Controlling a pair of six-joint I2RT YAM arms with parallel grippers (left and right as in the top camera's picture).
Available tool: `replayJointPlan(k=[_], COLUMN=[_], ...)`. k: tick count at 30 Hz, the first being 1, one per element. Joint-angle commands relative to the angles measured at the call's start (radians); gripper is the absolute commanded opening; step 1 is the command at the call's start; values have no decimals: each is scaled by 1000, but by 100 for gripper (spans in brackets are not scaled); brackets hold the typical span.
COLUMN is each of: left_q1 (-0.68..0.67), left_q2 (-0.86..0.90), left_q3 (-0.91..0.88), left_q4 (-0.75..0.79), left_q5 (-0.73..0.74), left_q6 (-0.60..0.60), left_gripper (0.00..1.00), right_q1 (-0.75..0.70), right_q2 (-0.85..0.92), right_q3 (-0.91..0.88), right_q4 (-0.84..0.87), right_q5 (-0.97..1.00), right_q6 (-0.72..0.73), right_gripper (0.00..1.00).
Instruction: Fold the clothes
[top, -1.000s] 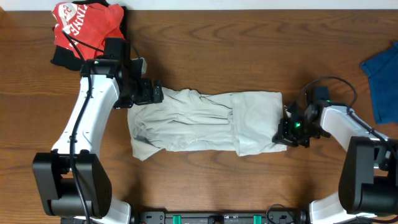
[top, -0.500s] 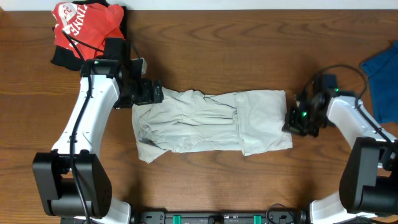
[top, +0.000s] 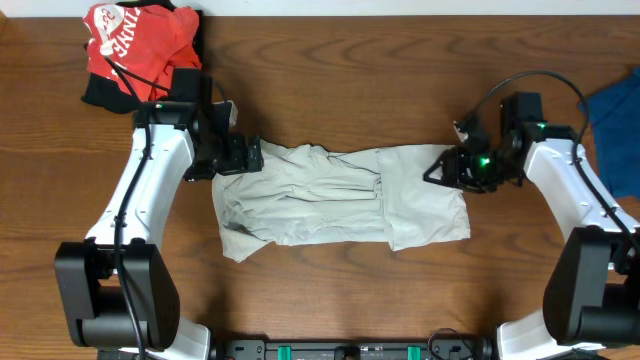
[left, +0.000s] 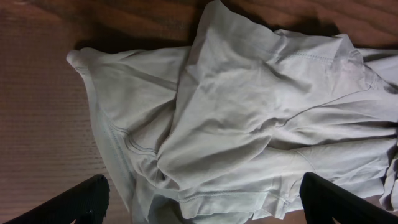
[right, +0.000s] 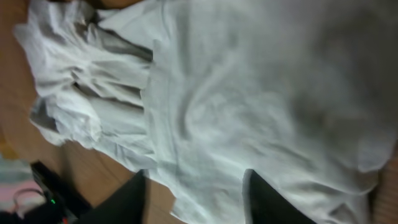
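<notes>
The pale shirt (top: 340, 195) lies bunched lengthwise in the middle of the desk (top: 330, 80). The left end effector (top: 238, 156) hangs wide open over its left end, gripping nothing. The right end effector (top: 442, 168) sits with fingers parted above the right edge (empty, I'd say). Pinching only one loose layer could drag the wrinkled stack apart.

We find the shirt (top: 340, 195) spread across the middle of the table (top: 330, 80), with bare wood on its far and near sides wide enough for a gripper to pass. The red garment (top: 135, 45) fills the far left corner and the blue cloth (top: 615, 125) lies at the right edge. The left gripper (top: 243, 156) blocks the shirt's left end, and the right gripper (top: 440, 170) hangs over its right end
</notes>
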Motion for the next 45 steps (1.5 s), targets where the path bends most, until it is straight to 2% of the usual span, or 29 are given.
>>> replayJointPlan(k=[1, 4, 8, 11, 18, 27, 45], left_q1=[1, 1, 1, 1, 1, 1, 1], left_q2=[0, 0, 0, 0, 0, 0, 0], left_q3=[-7, -10, -20, -20, -20, -20, -20], left_q4=[-6, -12, 0, 5, 7, 7, 8], left_q5=[-2, -2, -2, -2, -2, -2, -2], left_q6=[-9, -9, -9, -9, -9, -9, -9], left_gripper=[98, 98, 98, 98, 98, 98, 98], right_q1=[-3, -29, -78, -88, -87, -87, -59], right_q2=[-19, -19, -19, -19, -19, -19, -18], right_q3=[15, 15, 10, -7, -55, -130, -228], right_q4=[-4, -11, -15, -19, 14, 115, 257], right_q5=[189, 319, 330, 327, 314, 188, 162], right_q6=[69, 85, 14, -38, -38, -49, -84], right_gripper=[72, 88, 99, 99, 99, 99, 99])
